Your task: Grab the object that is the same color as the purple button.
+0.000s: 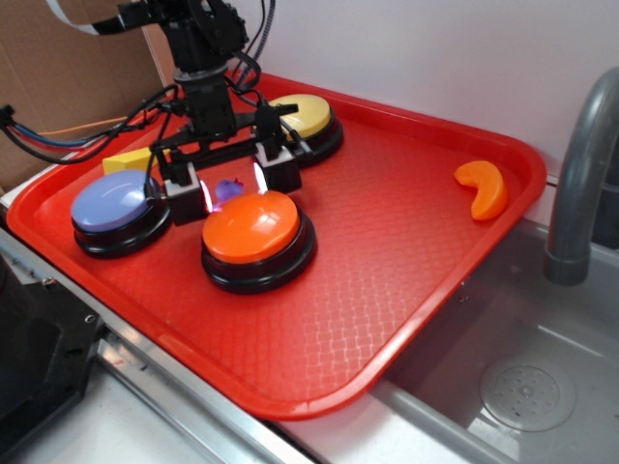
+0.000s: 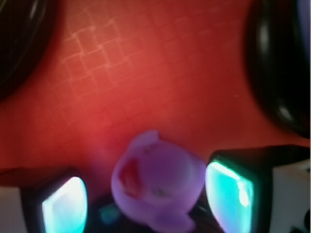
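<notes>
Nearest the exterior camera, the front rim of the red tray overhangs the edge of a grey sink, whose faucet rises at the right and is cut off by the frame. The tray carries three dome buttons on black bases: the orange button in front, the purple button to its left, and the yellow button further back, partly hidden behind the arm. The gripper is lowered between these three, its jaws spread apart with the tiny purple toy sitting in the gap, just behind the orange button and close to it. In the wrist view the toy fills the lower centre, lumpy and blurred, lying on the tray between the two lit fingers; a gap shows on the left side, and on the right contact cannot be made out, so the gripper is open around it and not clamped. Dark button bases crowd both upper corners of that view. A yellow wedge sits behind the purple button, half covered by cables, and an orange crescent lies well apart near the tray's right rim.
</notes>
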`<action>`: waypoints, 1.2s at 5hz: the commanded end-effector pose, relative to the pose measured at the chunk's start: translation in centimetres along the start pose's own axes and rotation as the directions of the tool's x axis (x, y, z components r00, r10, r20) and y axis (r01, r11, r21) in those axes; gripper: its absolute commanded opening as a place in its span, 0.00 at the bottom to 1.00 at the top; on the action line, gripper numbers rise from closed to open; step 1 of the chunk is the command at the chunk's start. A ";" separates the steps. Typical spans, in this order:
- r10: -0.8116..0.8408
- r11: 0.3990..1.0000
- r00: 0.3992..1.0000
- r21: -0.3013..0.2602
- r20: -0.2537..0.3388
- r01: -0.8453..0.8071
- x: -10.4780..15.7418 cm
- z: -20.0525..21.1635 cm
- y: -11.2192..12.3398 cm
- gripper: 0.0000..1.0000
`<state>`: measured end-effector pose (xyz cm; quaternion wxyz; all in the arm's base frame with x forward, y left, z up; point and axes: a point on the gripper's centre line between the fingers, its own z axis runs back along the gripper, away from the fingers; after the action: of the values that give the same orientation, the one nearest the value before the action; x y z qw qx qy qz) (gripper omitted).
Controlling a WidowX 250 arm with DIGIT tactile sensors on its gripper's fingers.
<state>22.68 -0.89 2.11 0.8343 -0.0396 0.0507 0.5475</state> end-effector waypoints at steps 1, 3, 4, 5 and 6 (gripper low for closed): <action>0.003 0.999 1.000 -0.053 0.019 -0.002 0.9 -0.2 0.2 0.24; -0.118 0.990 0.991 -0.073 0.069 0.123 1.1 2.2 -0.3 0.06; -0.215 0.972 0.973 -0.073 0.089 0.222 1.2 4.1 -0.7 0.00; -0.404 0.914 0.906 0.024 0.124 0.404 1.0 7.0 -1.7 0.00; -0.586 0.810 0.805 0.039 0.092 0.586 1.0 9.9 -1.8 0.00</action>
<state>24.32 -0.42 10.02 0.9633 -0.0115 0.0315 0.2664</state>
